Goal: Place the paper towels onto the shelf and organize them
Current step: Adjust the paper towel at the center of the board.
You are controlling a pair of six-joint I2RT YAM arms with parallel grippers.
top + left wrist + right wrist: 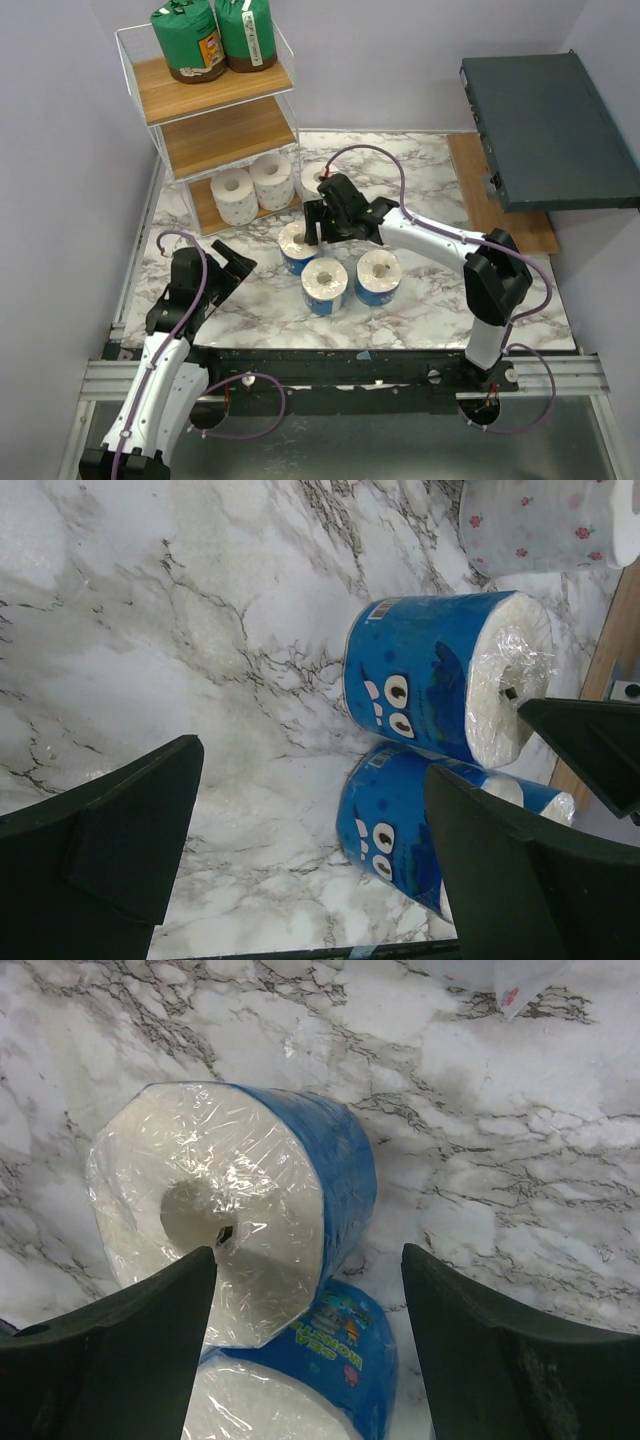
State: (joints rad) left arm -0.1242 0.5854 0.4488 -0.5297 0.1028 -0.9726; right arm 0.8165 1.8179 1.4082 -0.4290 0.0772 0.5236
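Three blue-printed wrapped paper towels stand on end on the marble table: one [295, 247] at the back, one [325, 285] in front, one [378, 277] to the right. My right gripper [323, 226] hovers open over the back roll [225, 1205]; its fingers straddle that roll's white top rim and nothing is pinched. My left gripper [231, 266] is open low over bare marble, left of the rolls [430, 675]. The shelf [225, 135] at the back left carries two green-wrapped rolls [213, 35] on top and two white rolls [252, 188] on the bottom board.
A dark grey flat box [545, 125] lies at the back right over a wooden strip [500, 205]. Purple cables loop off both arms. The shelf's middle board holds nothing. The table's left edge meets a metal rail [135, 270].
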